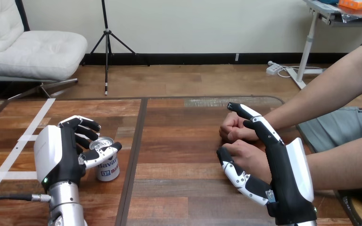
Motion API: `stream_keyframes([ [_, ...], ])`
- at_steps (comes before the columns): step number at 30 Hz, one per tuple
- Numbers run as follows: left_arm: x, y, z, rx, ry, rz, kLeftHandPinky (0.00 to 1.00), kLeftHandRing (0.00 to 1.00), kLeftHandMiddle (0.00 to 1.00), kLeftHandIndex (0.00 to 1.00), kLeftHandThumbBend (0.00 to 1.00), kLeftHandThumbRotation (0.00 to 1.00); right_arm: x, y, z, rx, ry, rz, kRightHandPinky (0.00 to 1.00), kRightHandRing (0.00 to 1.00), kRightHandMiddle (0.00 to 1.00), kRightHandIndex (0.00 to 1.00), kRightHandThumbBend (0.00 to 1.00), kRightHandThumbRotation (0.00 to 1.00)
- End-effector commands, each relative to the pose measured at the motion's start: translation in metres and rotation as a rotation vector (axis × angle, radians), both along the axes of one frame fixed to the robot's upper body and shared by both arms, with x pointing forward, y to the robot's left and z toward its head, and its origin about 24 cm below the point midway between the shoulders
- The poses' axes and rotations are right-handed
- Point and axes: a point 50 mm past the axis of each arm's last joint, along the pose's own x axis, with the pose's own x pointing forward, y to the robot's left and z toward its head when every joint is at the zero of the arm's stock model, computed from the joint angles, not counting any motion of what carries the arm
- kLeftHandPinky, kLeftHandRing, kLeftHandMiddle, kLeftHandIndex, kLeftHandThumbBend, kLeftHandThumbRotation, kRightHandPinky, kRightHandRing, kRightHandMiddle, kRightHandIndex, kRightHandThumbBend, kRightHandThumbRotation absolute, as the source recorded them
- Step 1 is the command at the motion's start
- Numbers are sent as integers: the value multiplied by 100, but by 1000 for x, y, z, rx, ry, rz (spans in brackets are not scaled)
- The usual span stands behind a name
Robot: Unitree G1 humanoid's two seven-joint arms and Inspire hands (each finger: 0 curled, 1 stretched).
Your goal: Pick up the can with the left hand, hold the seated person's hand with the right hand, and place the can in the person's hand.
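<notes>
- Near right: right hand (290,176) unclenched, thumb and straight fingers flanking the person's nearer fist (246,157), not clasping it.
- Near left: left hand (59,157) curled round the can (108,170), standing on the table (179,141).
- Probably next: closing the left hand on the can.

Upright silver can (106,165), blue label, left on table (179,141)

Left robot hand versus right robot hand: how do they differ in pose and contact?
The left robot hand curls fingers and thumb round the upright can; the right robot hand has straight fingers. The left is round the can; the right brackets the person's nearer hand, unclosed. Both show white backs.
</notes>
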Motion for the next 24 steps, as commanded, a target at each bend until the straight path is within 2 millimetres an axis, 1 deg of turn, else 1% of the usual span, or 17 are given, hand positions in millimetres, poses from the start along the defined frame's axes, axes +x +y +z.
stream_keyframes([
  [1, 15, -4, 21, 57, -66, -59, 35, 41, 50, 52, 82, 0, 11, 2, 21, -4, -111, 19, 79, 84, 85, 82, 40, 7],
  [4, 16, -4, 22, 87, -48, -73, 36, 43, 52, 54, 84, 0, 11, 2, 21, -4, -111, 18, 78, 84, 85, 82, 41, 7],
  [9, 16, -4, 22, 124, -21, -94, 42, 50, 57, 59, 87, 0, 11, 3, 21, -2, -111, 20, 78, 83, 85, 82, 41, 7],
  [18, 16, -5, 25, 138, 9, -131, 49, 58, 62, 65, 91, 0, 12, 3, 21, 2, -112, 22, 78, 83, 85, 82, 41, 7],
  [24, 16, -6, 27, 165, 11, -145, 51, 59, 63, 66, 93, 1, 12, 4, 21, 1, -113, 17, 78, 83, 85, 81, 41, 6],
])
